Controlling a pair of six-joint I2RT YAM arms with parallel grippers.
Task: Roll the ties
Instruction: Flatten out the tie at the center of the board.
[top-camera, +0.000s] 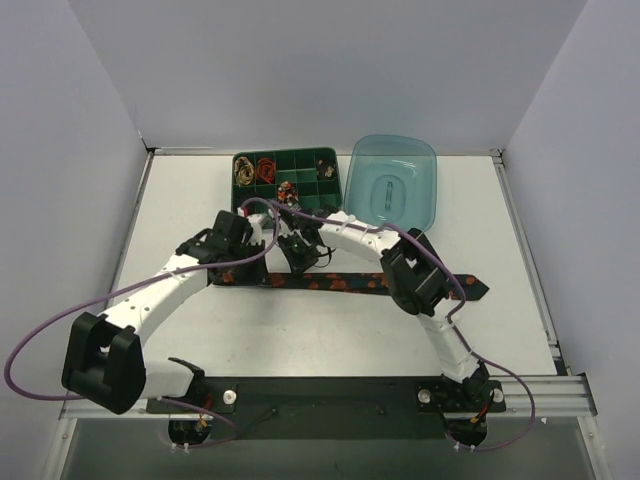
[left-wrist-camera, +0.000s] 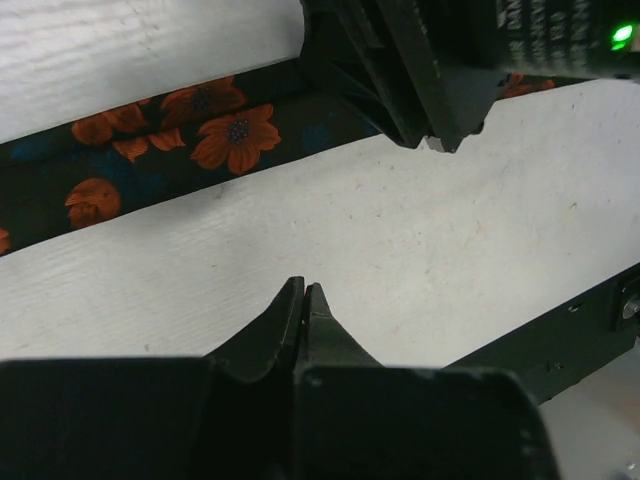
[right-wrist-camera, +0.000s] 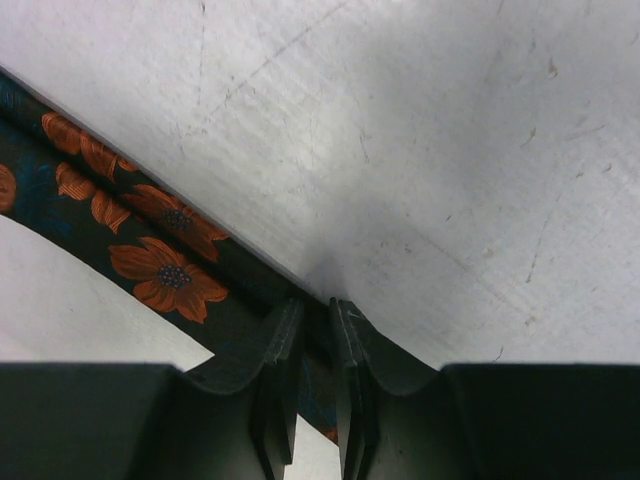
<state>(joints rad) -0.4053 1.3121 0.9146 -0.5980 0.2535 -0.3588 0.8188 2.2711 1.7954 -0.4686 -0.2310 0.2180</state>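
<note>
- Your left gripper (left-wrist-camera: 303, 290) sits at the left end of the work area, with its jaws pressed fully together and nothing between them. In its wrist view the tips hang over bare white tabletop (left-wrist-camera: 420, 260), just on the near side of the tie.
- The black fabric necktie with orange-red flowers (top-camera: 350, 283) lies flat and unrolled across the middle of the table. It runs from beside your left gripper out to its pointed wide end on the right.
- Behind it, at the far edge, you have the dark green plastic tray with square compartments (top-camera: 340, 180). In the top row a gold-and-black coiled tie (top-camera: 243, 172) fills the leftmost compartment and a red coiled tie (top-camera: 266, 165) sits in the one just to its right. Other small coils lie further right, too small to describe.
- Your right gripper (right-wrist-camera: 317, 305) reaches over from the right and is down on the flowered necktie, left of its middle. Its jaws are drawn to a narrow slot over the dark fabric, with no pinch on the necktie at its edge.
- The translucent teal plastic tub (top-camera: 395, 185) rests just right of the tray, touching or nearly touching it.
</note>
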